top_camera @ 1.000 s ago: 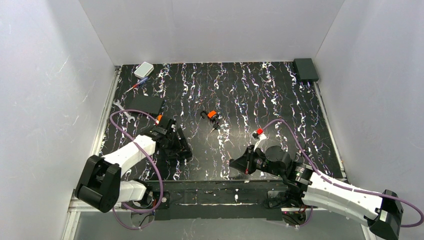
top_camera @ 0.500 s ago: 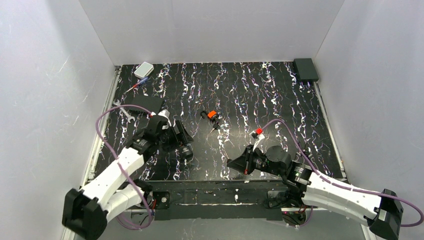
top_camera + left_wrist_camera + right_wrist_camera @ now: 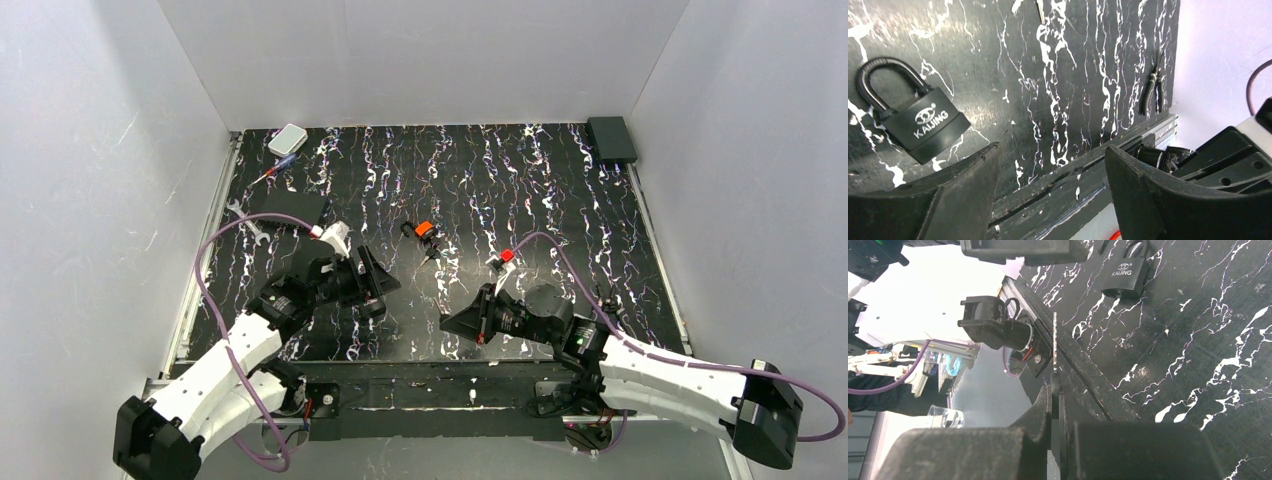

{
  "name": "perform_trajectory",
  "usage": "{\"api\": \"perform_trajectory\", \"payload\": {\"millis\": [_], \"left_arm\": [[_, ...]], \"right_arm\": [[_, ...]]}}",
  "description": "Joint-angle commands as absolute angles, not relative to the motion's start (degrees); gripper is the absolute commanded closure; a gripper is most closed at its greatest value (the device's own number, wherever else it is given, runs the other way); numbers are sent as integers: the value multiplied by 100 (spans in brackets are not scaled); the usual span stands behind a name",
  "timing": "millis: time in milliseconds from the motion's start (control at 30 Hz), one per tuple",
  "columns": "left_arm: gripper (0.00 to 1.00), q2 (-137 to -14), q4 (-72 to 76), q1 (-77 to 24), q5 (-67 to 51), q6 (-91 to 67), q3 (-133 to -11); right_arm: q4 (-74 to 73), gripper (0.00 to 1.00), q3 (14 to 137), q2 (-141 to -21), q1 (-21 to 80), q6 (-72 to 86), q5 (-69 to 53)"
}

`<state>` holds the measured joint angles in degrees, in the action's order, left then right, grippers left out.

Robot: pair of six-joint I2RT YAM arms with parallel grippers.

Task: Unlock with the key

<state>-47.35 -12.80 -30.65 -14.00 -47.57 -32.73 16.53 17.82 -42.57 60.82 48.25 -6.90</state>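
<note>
The dark padlock [image 3: 923, 122], marked KAIJING, lies flat on the black marbled mat; it also shows in the right wrist view [image 3: 1125, 275]. My left gripper [image 3: 1048, 160] is open and empty, just near and right of the padlock, seen from above [image 3: 380, 288]. My right gripper [image 3: 1055, 395] is shut on the key [image 3: 1055, 347], whose thin toothed metal blade sticks out past the fingertips, pointing toward the left arm, well short of the padlock. From above, the right gripper [image 3: 447, 325] is near the mat's front edge.
An orange-and-black cylinder [image 3: 425, 230] lies mid-mat. A white box [image 3: 288, 138], a screwdriver [image 3: 272, 172], a wrench [image 3: 245, 222] and a black pad [image 3: 290, 208] are at the back left. A black box [image 3: 612, 138] is at the back right. Pliers [image 3: 1153, 92] lie on the mat.
My left arm has stretched out and its gripper has moved right and slightly forward. My right gripper, with the key, has moved left toward the left gripper.
</note>
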Motion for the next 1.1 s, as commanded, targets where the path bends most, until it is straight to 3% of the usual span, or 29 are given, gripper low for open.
{"api": "perform_trajectory", "payload": {"millis": [0, 233, 700, 967, 1067], "left_arm": [[28, -4861, -1137, -3434, -1415, -4938, -3279], [36, -4954, 280, -4025, -1739, -5527, -3020], [53, -4968, 681, -4536, -1521, -5594, -2946], [69, -5206, 1169, -4661, -1556, -5824, -2847], [80, -5259, 1266, -4732, -1541, -5859, -2868]], "right_arm": [[2140, 99, 1987, -4418, 6082, 4827, -791], [2315, 99, 2266, -4820, 6082, 4781, -799], [2809, 99, 2377, -5193, 6091, 4980, -997], [2856, 99, 2454, -5298, 6099, 4988, -1051], [2856, 99, 2461, -5317, 6100, 4983, -1059]]}}
